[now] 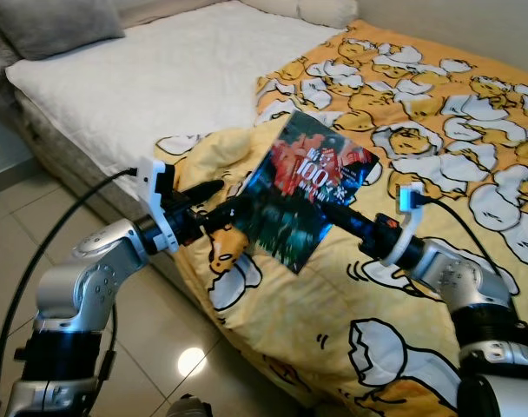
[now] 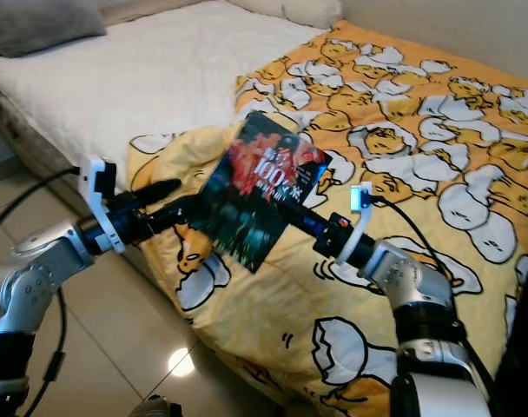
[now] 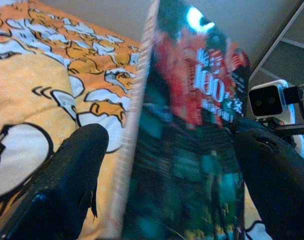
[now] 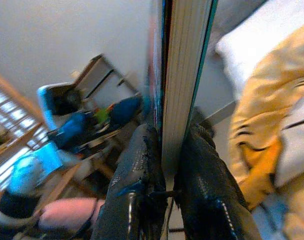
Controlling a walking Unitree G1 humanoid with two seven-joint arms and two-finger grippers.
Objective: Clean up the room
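A dark book (image 1: 303, 191) with a red-and-teal cover is held upright in the air above the edge of the bed (image 1: 160, 78), over the yellow duvet (image 1: 438, 130) printed with egg characters. The right pincer (image 4: 164, 165) is clamped on the book's edge, its two black fingers pressed against either side. The left pincer (image 3: 167, 165) stands spread, one finger on each side of the book without squeezing it.

Book (image 1: 307, 187) cover — "100" legible, other characters unclear.
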